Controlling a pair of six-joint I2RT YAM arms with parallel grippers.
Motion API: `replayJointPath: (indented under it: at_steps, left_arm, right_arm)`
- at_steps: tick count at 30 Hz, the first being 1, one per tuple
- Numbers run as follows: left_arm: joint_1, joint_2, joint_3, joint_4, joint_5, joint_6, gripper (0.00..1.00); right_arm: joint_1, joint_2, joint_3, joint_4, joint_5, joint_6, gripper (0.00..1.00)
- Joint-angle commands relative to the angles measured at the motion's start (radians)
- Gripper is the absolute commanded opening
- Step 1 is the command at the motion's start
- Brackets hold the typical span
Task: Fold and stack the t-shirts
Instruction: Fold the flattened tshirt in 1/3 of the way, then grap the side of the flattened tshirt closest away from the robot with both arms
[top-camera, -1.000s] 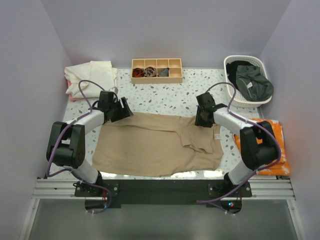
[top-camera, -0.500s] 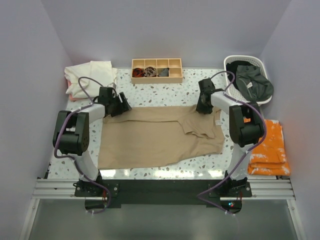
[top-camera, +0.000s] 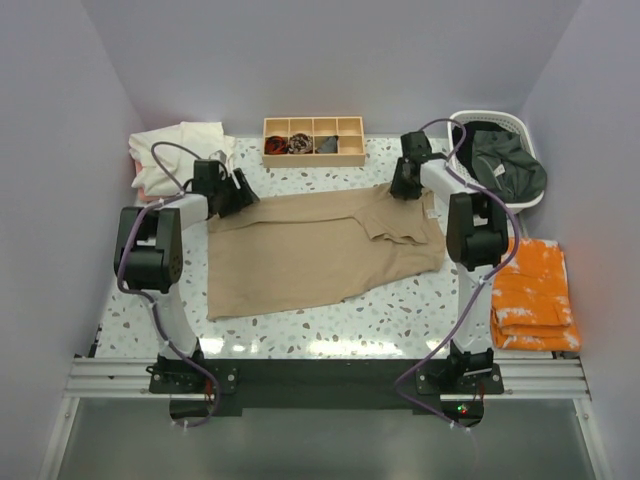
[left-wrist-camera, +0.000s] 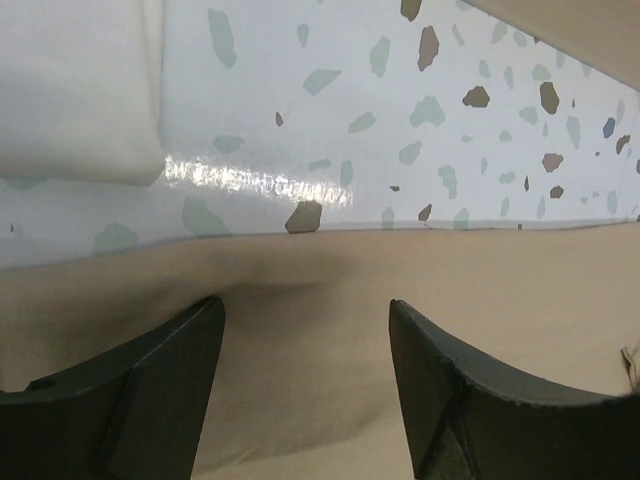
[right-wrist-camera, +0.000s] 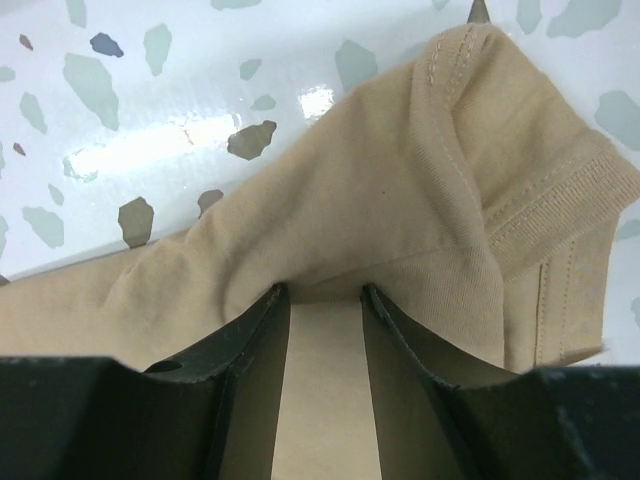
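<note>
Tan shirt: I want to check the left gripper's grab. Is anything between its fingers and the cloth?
Nothing visible. The left gripper sits open right over the tan shirt; the cream shirts lie apart, beyond bare table.

No text, label, brand, number or sign can be read in any of the views. A small pale tag shows on the tan t-shirt (top-camera: 320, 250) at about 2 o'clock from its middle, near its collar, but it is too small to make out any print.
</note>
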Motion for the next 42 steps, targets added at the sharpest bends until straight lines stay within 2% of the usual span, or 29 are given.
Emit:
replayJointPath:
  at_steps: [1, 4, 7, 10, 13, 18, 24, 32, 42]
  left_arm:
    - [0.012, 0.012, 0.046, 0.024, -0.03, 0.039, 0.8]
    - [-0.018, -0.054, 0.053, -0.002, -0.077, 0.054, 1.0]
    - [-0.05, -0.149, 0.034, -0.037, -0.113, 0.06, 1.0]
    - [-0.091, -0.256, -0.017, -0.072, -0.139, 0.048, 1.0]
    - [-0.119, -0.382, -0.138, -0.077, -0.154, 0.016, 1.0]
    - [-0.156, -0.599, -0.431, -0.048, -0.136, -0.041, 1.0]
    - [-0.191, -0.875, -0.647, -0.064, -0.139, -0.069, 1.0]
    - [-0.203, -0.955, -0.758, -0.097, -0.133, -0.101, 0.99]
    - [-0.223, -0.9, -0.786, -0.046, -0.146, -0.112, 0.98]
  right_arm:
    - [-0.019, -0.067, -0.014, 0.046, -0.055, -0.07, 0.41]
    - [-0.018, -0.238, -0.138, 0.126, -0.057, -0.08, 0.43]
    - [-0.018, -0.431, -0.274, 0.175, -0.043, -0.074, 0.45]
    - [-0.018, -0.55, -0.405, 0.149, -0.027, -0.031, 0.48]
    - [-0.016, -0.691, -0.571, 0.105, -0.04, 0.042, 0.49]
    - [-0.01, -0.95, -0.891, 0.117, -0.119, 0.149, 0.5]
    - [0.002, -1.176, -1.129, 0.123, -0.156, 0.217, 0.51]
    - [0.013, -1.225, -1.274, 0.192, -0.178, 0.289, 0.53]
    - [0.014, -1.054, -1.315, 0.416, -0.194, 0.315, 0.53]
